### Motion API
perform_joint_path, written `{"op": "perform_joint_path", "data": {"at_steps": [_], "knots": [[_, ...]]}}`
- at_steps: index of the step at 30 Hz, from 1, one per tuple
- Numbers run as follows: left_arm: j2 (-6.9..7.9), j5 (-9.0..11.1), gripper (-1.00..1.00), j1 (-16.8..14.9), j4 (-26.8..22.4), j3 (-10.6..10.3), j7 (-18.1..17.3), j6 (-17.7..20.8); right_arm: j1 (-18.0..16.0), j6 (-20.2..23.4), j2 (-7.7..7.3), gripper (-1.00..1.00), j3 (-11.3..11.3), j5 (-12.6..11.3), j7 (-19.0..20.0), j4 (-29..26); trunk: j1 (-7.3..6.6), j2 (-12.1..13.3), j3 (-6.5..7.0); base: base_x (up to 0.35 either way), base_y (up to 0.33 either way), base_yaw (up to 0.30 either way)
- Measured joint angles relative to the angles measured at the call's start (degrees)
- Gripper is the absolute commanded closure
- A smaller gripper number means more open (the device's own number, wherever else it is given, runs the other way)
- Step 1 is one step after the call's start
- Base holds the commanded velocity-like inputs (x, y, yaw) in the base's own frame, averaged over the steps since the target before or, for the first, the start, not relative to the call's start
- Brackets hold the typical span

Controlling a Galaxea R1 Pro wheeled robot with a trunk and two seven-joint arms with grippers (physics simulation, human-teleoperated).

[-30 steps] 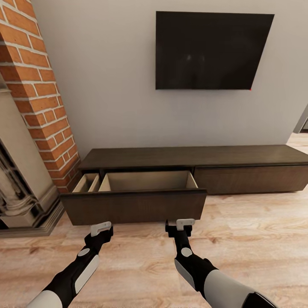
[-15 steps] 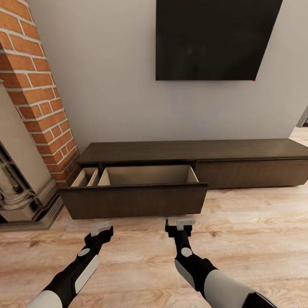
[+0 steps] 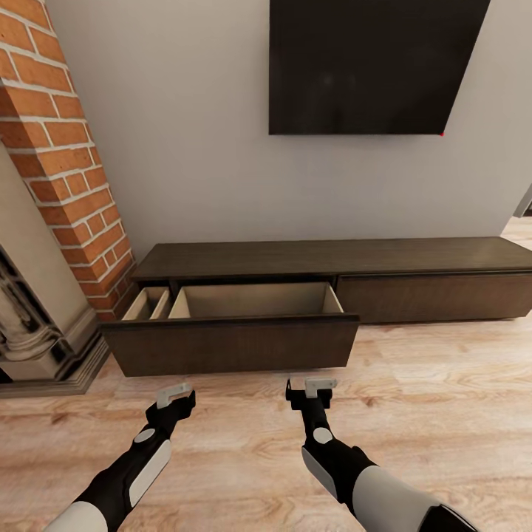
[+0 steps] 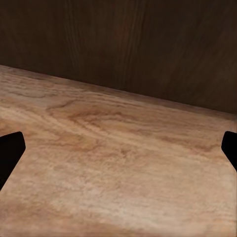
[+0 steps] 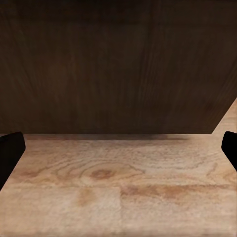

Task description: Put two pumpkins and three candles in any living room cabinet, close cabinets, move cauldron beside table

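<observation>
cabinet [image 3: 414, 295] stood against the wall, its left drawer [image 3: 229, 347] pulled out, pale inside showing nothing | drawer looked stiff, sliding; judged best pushed flat on its handleless front | left gripper [image 3: 176, 393] and right gripper [image 3: 318, 388] hung low near that front, both spread, holding nothing | plank floor [image 3: 443, 399] beneath

grey wall [image 3: 185, 133], wood floor [image 3: 443, 399]

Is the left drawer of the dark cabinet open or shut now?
Open. The drawer is pulled out from the cabinet over the floor, and its pale inside shows; nothing is visible in it.
</observation>
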Motion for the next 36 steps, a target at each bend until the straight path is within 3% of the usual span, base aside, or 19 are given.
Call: {"op": "perform_joint_path", "data": {"at_steps": [13, 22, 36], "knots": [[-0.02, -0.13, -1.00, 0.00, -0.04, 0.02, -0.14, 0.08, 0.00, 0.16, 0.00, -1.00, 0.00, -0.08, 0.06, 0.00, -0.04, 0.00, 0.00, 0.243, 0.000, 0.000], [-0.02, -0.14, -1.00, 0.00, 0.04, 0.02, 0.03, 0.09, -0.01, 0.76, 0.06, -1.00, -0.24, -0.84, 8.14, 3.97, -0.02, 0.00, 0.00, 0.304, 0.000, 0.000], [-0.02, -0.16, -1.00, 0.00, 0.05, 0.02, 0.01, 0.08, -0.01, 0.72, 0.08, -1.00, -0.27, -0.91, 8.84, 5.09, -0.03, 0.00, 0.00, 0.277, 0.000, 0.000]]}}
